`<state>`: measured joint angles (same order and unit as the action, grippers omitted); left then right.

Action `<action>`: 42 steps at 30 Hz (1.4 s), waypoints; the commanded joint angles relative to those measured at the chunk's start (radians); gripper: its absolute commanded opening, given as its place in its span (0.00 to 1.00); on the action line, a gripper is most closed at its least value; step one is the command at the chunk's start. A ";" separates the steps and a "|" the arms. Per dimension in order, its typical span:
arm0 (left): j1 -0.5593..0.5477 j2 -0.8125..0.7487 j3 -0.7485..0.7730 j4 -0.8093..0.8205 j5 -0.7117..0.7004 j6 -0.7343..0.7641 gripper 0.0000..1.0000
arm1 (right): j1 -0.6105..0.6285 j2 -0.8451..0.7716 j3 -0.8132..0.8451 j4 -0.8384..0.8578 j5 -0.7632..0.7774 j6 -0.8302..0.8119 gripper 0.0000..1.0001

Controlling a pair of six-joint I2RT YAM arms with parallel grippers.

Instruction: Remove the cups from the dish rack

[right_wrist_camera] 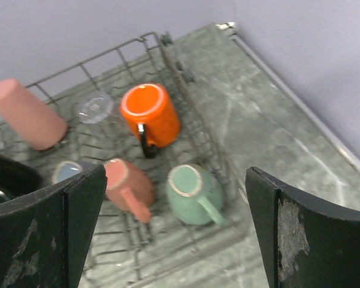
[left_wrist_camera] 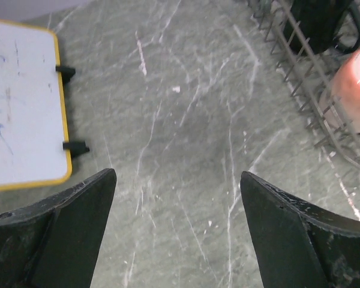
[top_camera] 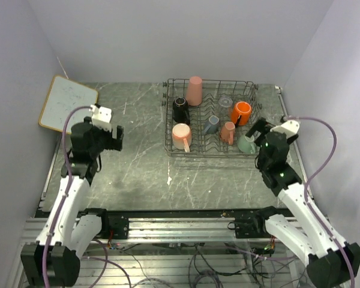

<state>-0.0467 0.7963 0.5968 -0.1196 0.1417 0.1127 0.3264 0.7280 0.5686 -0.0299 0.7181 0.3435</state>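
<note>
Cups, eight in all, sit inside one dark wire dish rack (top_camera: 205,143) on the right half of the grey table (top_camera: 138,120): one pink tumbler (top_camera: 195,90), one clear glass (top_camera: 225,101), one black mug (top_camera: 180,110), one orange mug (top_camera: 240,112), one grey-blue cup (top_camera: 212,125), one salmon mug (top_camera: 228,132), one pale pink mug (top_camera: 182,137) and one mint green mug (top_camera: 247,144). Both end effectors are spread wide and hold nothing: the left end effector (left_wrist_camera: 177,177) hangs over bare table to the left of the rack, and the right end effector (right_wrist_camera: 175,170) hovers by the rack's near right corner, close to the mint green mug. One white board (top_camera: 68,103) lies at the far left corner.
</note>
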 commanded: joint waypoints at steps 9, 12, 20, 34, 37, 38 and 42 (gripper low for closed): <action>0.009 0.292 0.480 -0.412 0.074 0.061 0.93 | 0.022 0.494 0.328 -0.020 -0.562 0.016 1.00; 0.009 0.320 0.505 -0.423 0.079 0.069 0.92 | 0.121 0.594 0.383 -0.014 -0.551 -0.021 1.00; 0.009 0.375 0.548 -0.536 0.142 0.211 0.87 | 0.362 0.855 0.534 -0.054 -0.495 -0.041 0.94; 0.008 0.370 0.556 -0.570 0.155 0.271 0.88 | 0.415 1.023 0.591 -0.126 -0.453 -0.047 0.72; 0.009 0.357 0.537 -0.555 0.169 0.271 0.89 | 0.415 1.046 0.585 -0.123 -0.457 -0.051 0.67; 0.010 0.356 0.533 -0.555 0.176 0.272 0.88 | 0.415 1.054 0.587 -0.123 -0.460 -0.052 0.64; 0.010 0.354 0.539 -0.556 0.180 0.264 0.88 | 0.415 1.094 0.613 -0.146 -0.455 -0.051 0.59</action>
<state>-0.0467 1.1702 1.1229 -0.6769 0.2916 0.3744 0.7364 1.7802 1.1423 -0.1486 0.2512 0.3004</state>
